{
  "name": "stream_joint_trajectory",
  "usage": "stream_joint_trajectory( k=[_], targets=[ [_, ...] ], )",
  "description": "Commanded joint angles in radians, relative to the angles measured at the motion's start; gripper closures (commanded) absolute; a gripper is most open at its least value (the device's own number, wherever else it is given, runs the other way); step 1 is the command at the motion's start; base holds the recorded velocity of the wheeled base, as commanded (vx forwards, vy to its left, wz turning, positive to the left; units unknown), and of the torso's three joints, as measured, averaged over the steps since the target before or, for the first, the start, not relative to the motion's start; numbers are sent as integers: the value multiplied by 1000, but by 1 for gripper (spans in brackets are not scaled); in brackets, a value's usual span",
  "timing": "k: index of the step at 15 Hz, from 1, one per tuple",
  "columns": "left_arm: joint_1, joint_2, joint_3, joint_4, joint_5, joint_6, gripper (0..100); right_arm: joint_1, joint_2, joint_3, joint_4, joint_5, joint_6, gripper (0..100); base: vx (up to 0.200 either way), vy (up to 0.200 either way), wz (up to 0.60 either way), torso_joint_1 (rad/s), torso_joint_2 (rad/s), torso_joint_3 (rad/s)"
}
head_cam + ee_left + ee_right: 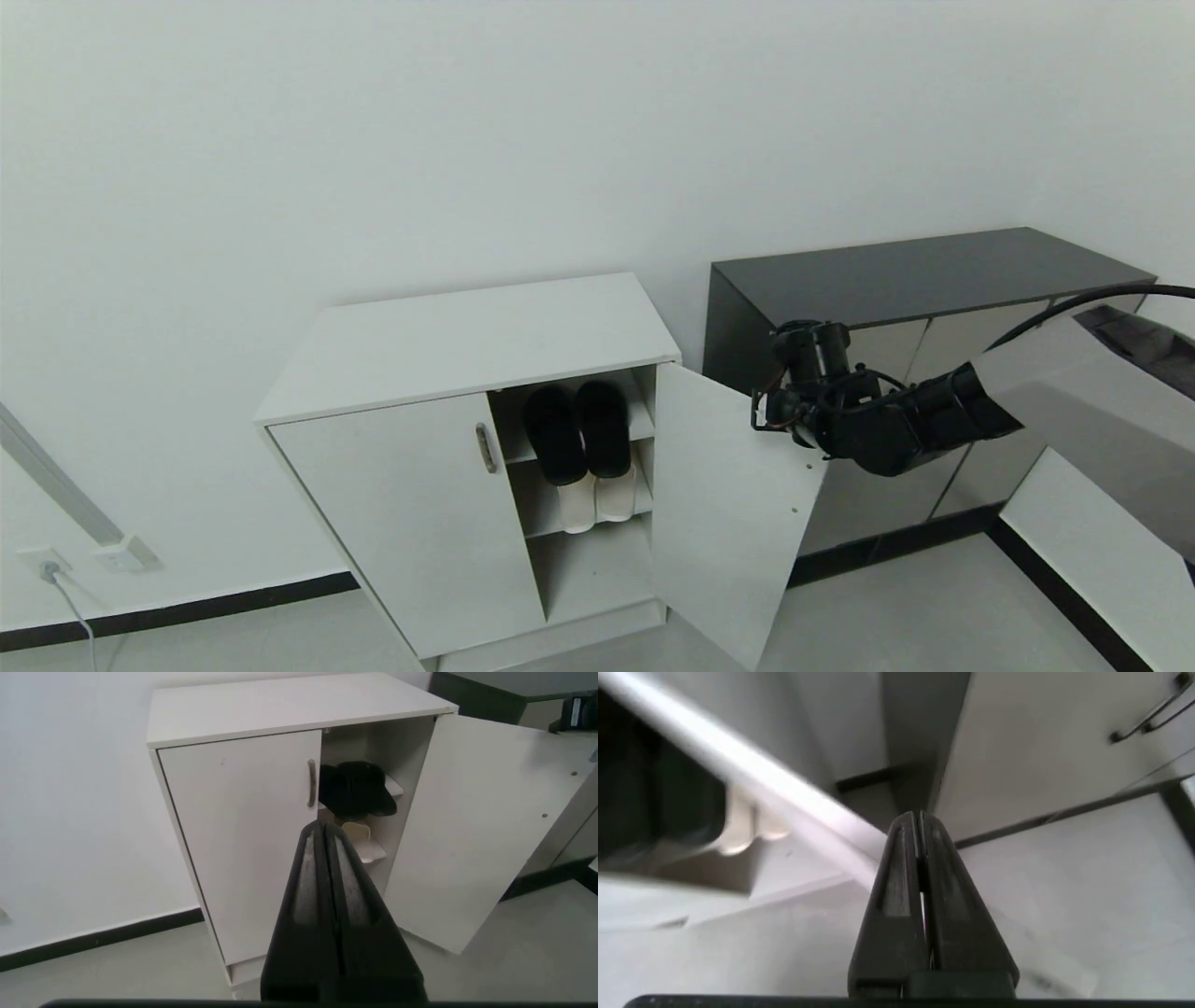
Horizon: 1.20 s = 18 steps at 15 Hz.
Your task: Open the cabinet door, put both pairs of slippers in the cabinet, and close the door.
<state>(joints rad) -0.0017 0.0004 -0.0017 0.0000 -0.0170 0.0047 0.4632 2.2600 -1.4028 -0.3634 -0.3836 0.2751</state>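
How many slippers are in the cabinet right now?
4. Two black slippers sit side by side on the top shelf; two white slippers on the shelf below. The closed door could hide more.

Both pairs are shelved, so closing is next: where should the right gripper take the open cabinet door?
Take the open door at its free edge, farthest from the hinges, coming from the outer face, near the right gripper. It stands swung wide with any handle hidden, so that thin edge is probably the easiest hold.

Head view above cabinet (467, 345), left wrist facing it (shelves (393, 788) shared), right wrist beside door (728, 504)
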Motion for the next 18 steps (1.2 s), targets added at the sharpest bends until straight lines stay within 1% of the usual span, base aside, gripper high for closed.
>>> stream_joint_trajectory(
  k=[1,6,8,11,13,18],
  targets=[
    [0,1,0,0,0,0,100,60,-73,57,-3,-3,10,100,0,0,0,0,0,0],
    [0,1,0,0,0,0,100,187,-217,162,-17,-3,15,100,0,0,0,0,0,0],
    [0,1,0,0,0,0,100,210,-238,215,-52,-1,6,100,0,0,0,0,0,0],
    [0,1,0,0,0,0,100,212,-240,292,-147,0,-56,100,0,0,0,0,0,0],
    [0,1,0,0,0,0,100,216,-240,327,-203,0,-71,100,0,0,0,0,0,0],
    [0,0,0,0,0,0,100,229,-238,350,-224,2,-77,100,0,0,0,0,0,0]
  ],
)
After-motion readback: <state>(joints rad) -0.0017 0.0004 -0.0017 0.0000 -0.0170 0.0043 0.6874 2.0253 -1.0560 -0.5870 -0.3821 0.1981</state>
